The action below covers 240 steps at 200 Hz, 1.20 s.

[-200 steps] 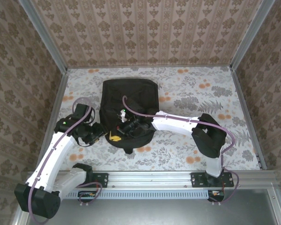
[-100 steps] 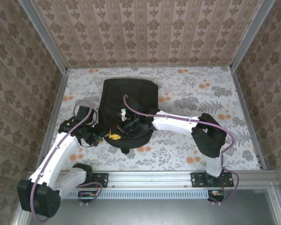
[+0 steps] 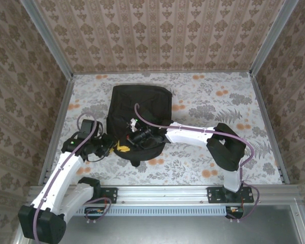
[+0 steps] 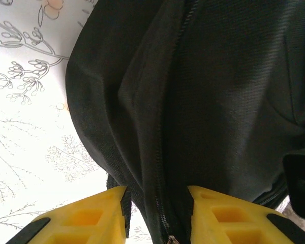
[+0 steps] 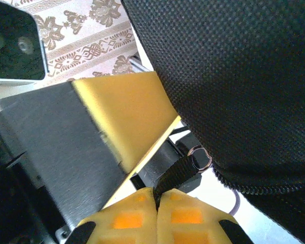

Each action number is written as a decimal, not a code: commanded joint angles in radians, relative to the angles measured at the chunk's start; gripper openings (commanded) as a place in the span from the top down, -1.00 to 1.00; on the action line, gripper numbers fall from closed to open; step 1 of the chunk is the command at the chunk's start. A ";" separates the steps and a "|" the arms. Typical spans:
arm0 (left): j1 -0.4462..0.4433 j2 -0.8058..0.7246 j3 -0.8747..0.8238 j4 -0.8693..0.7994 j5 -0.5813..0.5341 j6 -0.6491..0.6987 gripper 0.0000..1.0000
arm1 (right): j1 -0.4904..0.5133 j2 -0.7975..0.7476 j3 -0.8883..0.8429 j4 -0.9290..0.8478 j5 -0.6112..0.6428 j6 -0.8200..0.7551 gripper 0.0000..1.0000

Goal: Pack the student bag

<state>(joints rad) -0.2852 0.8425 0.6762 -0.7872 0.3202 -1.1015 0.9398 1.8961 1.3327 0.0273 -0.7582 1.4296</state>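
Matt, coarse-woven black cloth student bag [image 5: 244,76], shiny metal ring [image 5: 200,157], smooth floral table [image 3: 218,101].

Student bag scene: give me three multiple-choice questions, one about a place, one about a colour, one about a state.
1. Where does the student bag lie?
A. on the floral table
B. on a shelf
C. hanging from a hook

2. What colour are the fingers of the right gripper?
A. blue
B. yellow
C. white

3. The right gripper is:
A. wide open
B. shut on a pen
C. shut on the black strap

Answers: 1 A, the top view shows it flat on the table; 2 B, the wrist view shows yellow; 3 C, the fingertips meet on the strap.
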 commanded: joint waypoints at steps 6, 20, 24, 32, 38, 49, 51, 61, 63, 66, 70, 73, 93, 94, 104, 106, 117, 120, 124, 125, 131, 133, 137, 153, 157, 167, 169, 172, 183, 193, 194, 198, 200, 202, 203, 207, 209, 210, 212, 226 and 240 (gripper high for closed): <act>0.002 -0.002 -0.045 0.019 0.046 -0.036 0.32 | 0.007 -0.017 -0.003 0.100 -0.033 0.030 1.00; 0.003 -0.011 -0.053 0.016 0.042 -0.035 0.35 | 0.005 -0.016 -0.006 0.102 -0.029 0.032 1.00; 0.003 -0.014 -0.055 0.016 0.038 -0.035 0.35 | 0.005 -0.017 -0.007 0.105 -0.029 0.035 1.00; 0.005 -0.018 -0.056 0.012 0.031 -0.035 0.38 | 0.005 -0.017 -0.010 0.114 -0.027 0.040 1.00; 0.004 -0.020 -0.057 0.011 0.026 -0.033 0.41 | 0.005 -0.017 -0.010 0.121 -0.027 0.045 1.00; 0.005 -0.017 -0.058 0.015 0.013 -0.029 0.44 | 0.005 -0.015 -0.010 0.133 -0.027 0.053 1.00; 0.005 -0.017 -0.058 0.015 0.012 -0.028 0.46 | 0.005 -0.014 -0.010 0.135 -0.027 0.054 1.00; 0.004 -0.009 -0.055 0.021 -0.004 -0.022 0.52 | 0.005 -0.016 -0.009 0.137 -0.028 0.055 1.00; 0.004 -0.006 -0.053 0.025 -0.008 -0.017 0.53 | 0.005 -0.016 -0.009 0.136 -0.027 0.055 1.00; 0.004 -0.005 -0.050 0.027 -0.014 -0.010 0.56 | 0.005 -0.017 -0.009 0.135 -0.027 0.055 1.00; 0.004 0.002 -0.043 0.025 -0.026 -0.003 0.60 | 0.006 -0.018 -0.009 0.134 -0.027 0.055 1.00; 0.004 0.004 -0.037 0.018 -0.038 0.002 0.62 | 0.005 -0.018 -0.010 0.134 -0.027 0.055 1.00; 0.011 0.025 0.008 -0.017 -0.089 0.036 0.96 | 0.003 -0.026 -0.016 0.106 -0.026 0.041 1.00; 0.012 0.025 0.011 -0.019 -0.090 0.037 0.98 | 0.002 -0.025 -0.016 0.104 -0.026 0.040 1.00; 0.015 0.025 0.033 -0.038 -0.099 0.052 1.00 | -0.003 -0.031 -0.024 0.087 -0.027 0.029 1.00; 0.014 0.024 0.038 -0.041 -0.102 0.055 1.00 | -0.004 -0.034 -0.026 0.084 -0.025 0.026 1.00; 0.018 0.015 0.058 -0.064 -0.117 0.073 1.00 | -0.013 -0.044 -0.043 0.060 -0.019 0.012 1.00; 0.018 0.012 0.063 -0.072 -0.123 0.077 1.00 | -0.016 -0.047 -0.048 0.052 -0.016 0.009 1.00; 0.019 0.007 0.068 -0.081 -0.132 0.083 1.00 | -0.019 -0.053 -0.055 0.042 -0.013 0.002 1.00; 0.019 0.005 0.070 -0.084 -0.134 0.084 1.00 | -0.020 -0.054 -0.056 0.039 -0.012 -0.001 1.00; 0.021 -0.001 0.075 -0.095 -0.144 0.096 1.00 | -0.026 -0.063 -0.066 0.021 -0.007 -0.012 1.00; 0.022 -0.004 0.075 -0.097 -0.147 0.100 1.00 | -0.027 -0.065 -0.069 0.015 -0.004 -0.016 1.00; 0.025 -0.007 0.077 -0.101 -0.152 0.106 1.00 | -0.030 -0.071 -0.075 0.002 0.000 -0.025 1.00; 0.034 -0.012 0.081 -0.121 -0.165 0.130 1.00 | -0.038 -0.089 -0.085 -0.060 0.013 -0.060 1.00; 0.036 -0.010 0.082 -0.123 -0.165 0.135 1.00 | -0.037 -0.091 -0.086 -0.074 0.015 -0.071 1.00; 0.042 -0.008 0.079 -0.126 -0.161 0.144 1.00 | -0.037 -0.096 -0.085 -0.111 0.020 -0.095 1.00; 0.044 -0.007 0.080 -0.126 -0.160 0.145 1.00 | -0.038 -0.097 -0.085 -0.120 0.021 -0.098 1.00; 0.045 -0.005 0.078 -0.127 -0.158 0.148 1.00 | -0.038 -0.097 -0.086 -0.128 0.021 -0.103 1.00; 0.049 -0.002 0.075 -0.121 -0.152 0.155 1.00 | -0.039 -0.096 -0.087 -0.166 0.021 -0.120 1.00; 0.051 0.001 0.075 -0.119 -0.151 0.164 1.00 | -0.039 -0.098 -0.089 -0.189 0.022 -0.132 1.00; 0.052 0.001 0.076 -0.119 -0.151 0.165 1.00 | -0.040 -0.098 -0.090 -0.191 0.022 -0.133 1.00; 0.052 0.002 0.076 -0.120 -0.154 0.169 1.00 | -0.043 -0.101 -0.092 -0.200 0.024 -0.138 1.00; 0.053 0.003 0.077 -0.123 -0.156 0.171 1.00 | -0.043 -0.101 -0.092 -0.205 0.024 -0.140 1.00; 0.053 0.005 0.079 -0.124 -0.157 0.174 1.00 | -0.044 -0.101 -0.092 -0.208 0.025 -0.141 1.00; 0.053 0.005 0.080 -0.124 -0.158 0.174 1.00 | -0.044 -0.101 -0.093 -0.211 0.026 -0.143 1.00; 0.054 0.005 0.081 -0.125 -0.160 0.180 1.00 | -0.045 -0.103 -0.093 -0.219 0.026 -0.147 1.00; 0.056 0.005 0.082 -0.125 -0.160 0.182 1.00 | -0.047 -0.103 -0.093 -0.223 0.026 -0.150 1.00; 0.056 0.005 0.083 -0.125 -0.161 0.183 1.00 | -0.048 -0.103 -0.093 -0.224 0.026 -0.151 1.00; 0.055 0.006 0.082 -0.125 -0.163 0.186 1.00 | -0.049 -0.103 -0.093 -0.229 0.025 -0.153 1.00; 0.058 0.005 0.092 -0.133 -0.178 0.201 1.00 | -0.056 -0.111 -0.091 -0.268 0.026 -0.176 1.00; 0.063 0.006 0.101 -0.139 -0.192 0.219 1.00 | -0.066 -0.122 -0.084 -0.325 0.032 -0.208 1.00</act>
<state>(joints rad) -0.2451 0.8516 0.7254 -0.8845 0.2218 -0.9478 0.9016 1.8294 1.2591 -0.1318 -0.7395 1.2877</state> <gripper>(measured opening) 0.047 0.059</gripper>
